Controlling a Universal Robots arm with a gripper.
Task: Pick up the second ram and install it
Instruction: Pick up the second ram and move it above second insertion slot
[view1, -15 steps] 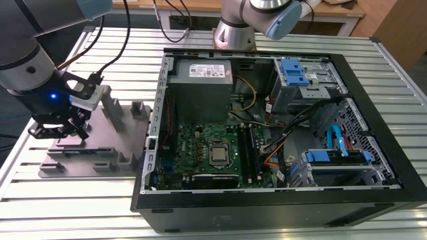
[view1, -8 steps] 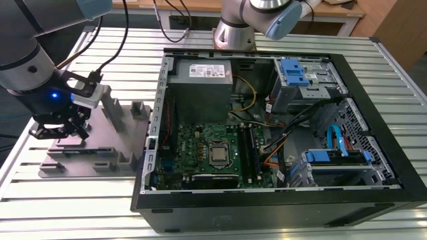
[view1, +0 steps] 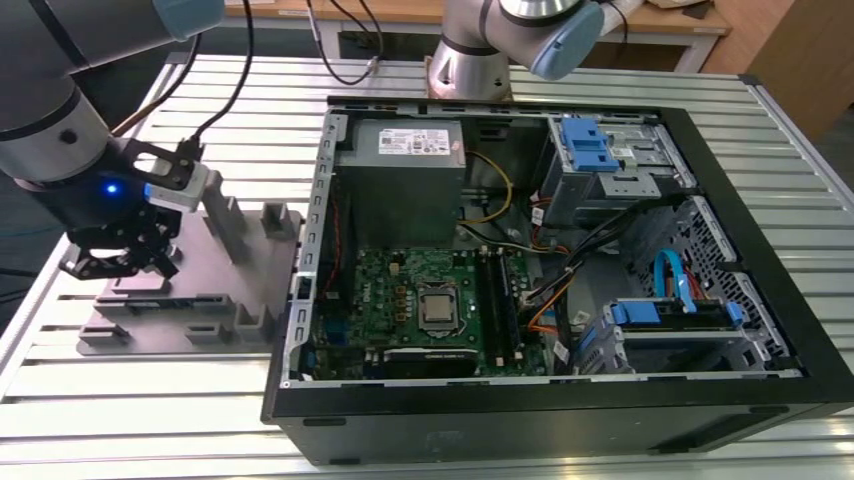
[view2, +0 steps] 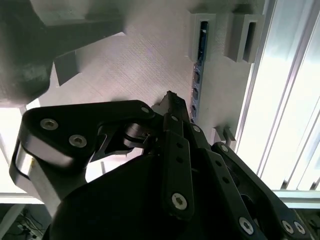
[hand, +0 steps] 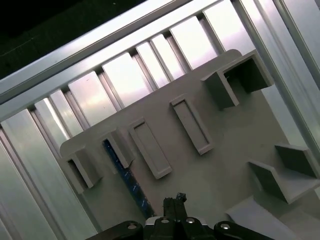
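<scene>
The second ram (hand: 127, 177) is a thin dark strip with a bluish sheen. It lies on edge in a narrow holder of the grey fixture tray (hand: 225, 165). In the second wrist view the ram (view2: 196, 75) runs along the tray's side near the slatted table. My gripper (hand: 175, 201) hovers low over the tray, its black fingertips (view2: 170, 98) pressed together and shut on nothing, a short way to the side of the ram. In the exterior view the gripper (view1: 118, 262) hangs over the tray (view1: 214, 300) at the exterior view's left.
An open PC case (view1: 534, 250) lies at the exterior view's right, with the motherboard, silver CPU (view1: 438, 308) and dark memory slots (view1: 494, 290) facing up. Cables and blue drive brackets (view1: 587, 145) crowd its far side. Upright grey blocks (view1: 227, 225) stand on the tray. A second arm's base (view1: 470, 60) stands behind.
</scene>
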